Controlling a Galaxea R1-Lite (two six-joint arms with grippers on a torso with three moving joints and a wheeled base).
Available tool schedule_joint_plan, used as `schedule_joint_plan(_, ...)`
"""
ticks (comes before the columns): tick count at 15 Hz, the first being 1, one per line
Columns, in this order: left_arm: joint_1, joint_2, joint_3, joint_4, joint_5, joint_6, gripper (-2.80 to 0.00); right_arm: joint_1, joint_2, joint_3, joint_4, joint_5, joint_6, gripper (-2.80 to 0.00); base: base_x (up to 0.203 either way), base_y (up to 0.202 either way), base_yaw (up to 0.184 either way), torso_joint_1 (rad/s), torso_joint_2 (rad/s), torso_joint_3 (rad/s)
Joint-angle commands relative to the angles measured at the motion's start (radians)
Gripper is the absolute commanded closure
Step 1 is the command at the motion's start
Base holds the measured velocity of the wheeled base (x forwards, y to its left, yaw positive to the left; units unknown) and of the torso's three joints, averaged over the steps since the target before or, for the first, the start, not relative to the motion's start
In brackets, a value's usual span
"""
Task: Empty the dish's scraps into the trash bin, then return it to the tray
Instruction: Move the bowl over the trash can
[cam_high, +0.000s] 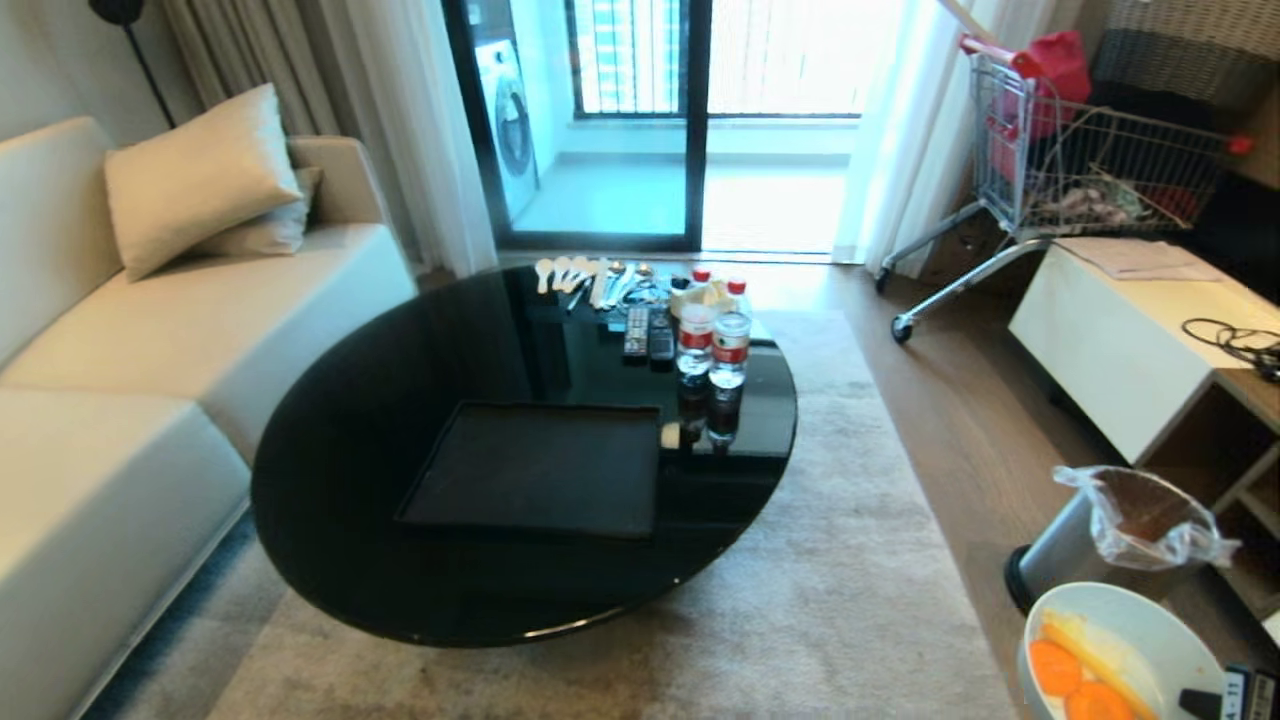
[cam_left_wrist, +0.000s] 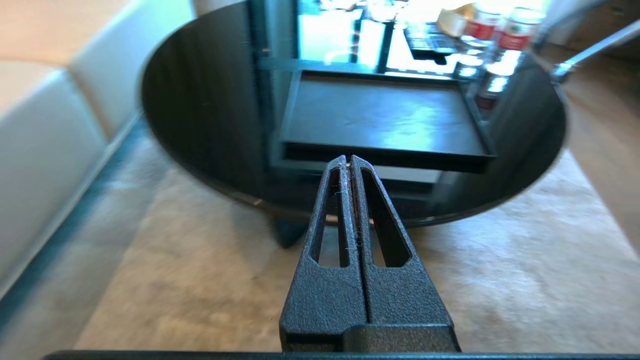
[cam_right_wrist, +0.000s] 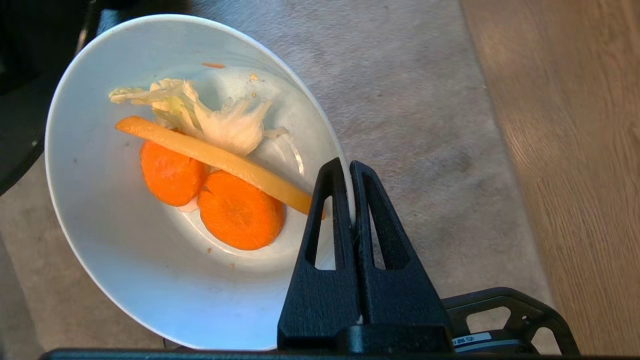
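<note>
Bowl duty is mid-carry — the dish hangs out over the rug, off the black glass surface, lifted clear of the tray to get it over to the trash bin standing near it on the floor. Scraps sit inside, carrot rounds and pale strips, not dumped yet. Right gripper has its fingers clamped thin on the rim, one inside, one outside — so a tip should be easy. Left gripper is parked low before the table, fingers pressed together on nothing.
</note>
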Motion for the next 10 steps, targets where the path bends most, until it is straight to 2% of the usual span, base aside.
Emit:
schedule_joint_plan(1, 0.000, 0.000, 0.000, 0.000, 0.000, -0.001, 0.00, -0.001, -0.001, 0.001, 0.002, -0.002, 0.004, 0.00, 0.003, 0.012, -0.175, 0.007, 0.00, 0.004)
schedule_joint_plan(10, 0.000, 0.000, 0.000, 0.000, 0.000, -0.001, 0.00, -0.013, -0.002, 0.006, 0.031, -0.003, 0.010, 0.00, 0.002, 0.010, -0.169, 0.003, 0.00, 0.001)
